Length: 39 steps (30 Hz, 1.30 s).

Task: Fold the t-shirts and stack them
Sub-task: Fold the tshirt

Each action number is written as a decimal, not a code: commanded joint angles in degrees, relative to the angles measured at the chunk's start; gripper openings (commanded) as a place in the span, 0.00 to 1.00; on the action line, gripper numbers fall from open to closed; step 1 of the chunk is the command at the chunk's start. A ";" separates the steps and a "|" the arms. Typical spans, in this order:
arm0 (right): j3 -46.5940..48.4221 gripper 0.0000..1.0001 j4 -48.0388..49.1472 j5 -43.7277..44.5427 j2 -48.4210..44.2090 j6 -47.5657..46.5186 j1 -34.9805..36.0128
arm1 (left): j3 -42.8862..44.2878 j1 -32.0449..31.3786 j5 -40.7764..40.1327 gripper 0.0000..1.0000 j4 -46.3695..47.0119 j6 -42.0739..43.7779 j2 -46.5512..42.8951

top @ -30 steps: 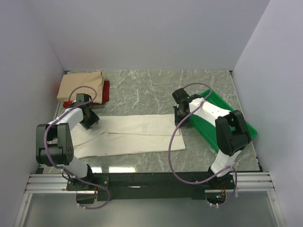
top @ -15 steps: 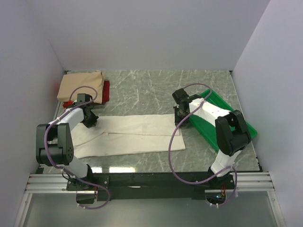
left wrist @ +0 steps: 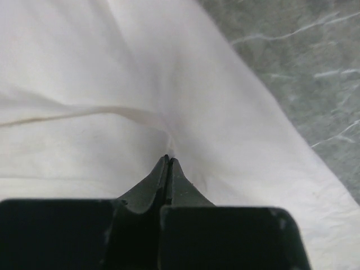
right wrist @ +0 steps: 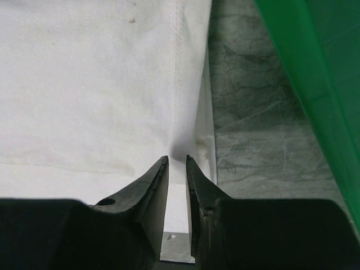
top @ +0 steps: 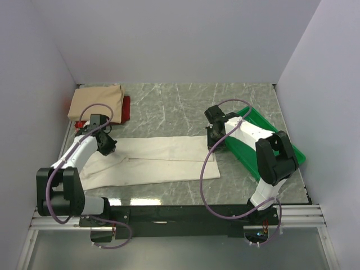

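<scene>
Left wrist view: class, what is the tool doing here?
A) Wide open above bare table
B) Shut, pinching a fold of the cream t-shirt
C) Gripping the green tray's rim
B: the left tool has its fingertips together, and the cream t-shirt puckers into them; the marble table shows only at the right.

On my right, a green tray (top: 260, 119) lies askew on the grey marbled tabletop (top: 169, 107), near its right edge.

no text, label, brand or number can be read anywhere.
</scene>
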 commanded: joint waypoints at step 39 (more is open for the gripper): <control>-1.72 0.26 1.37 -0.01 -1.59 0.08 1.97 | -12.32 -6.69 15.45 0.54 -5.11 -17.89 -23.67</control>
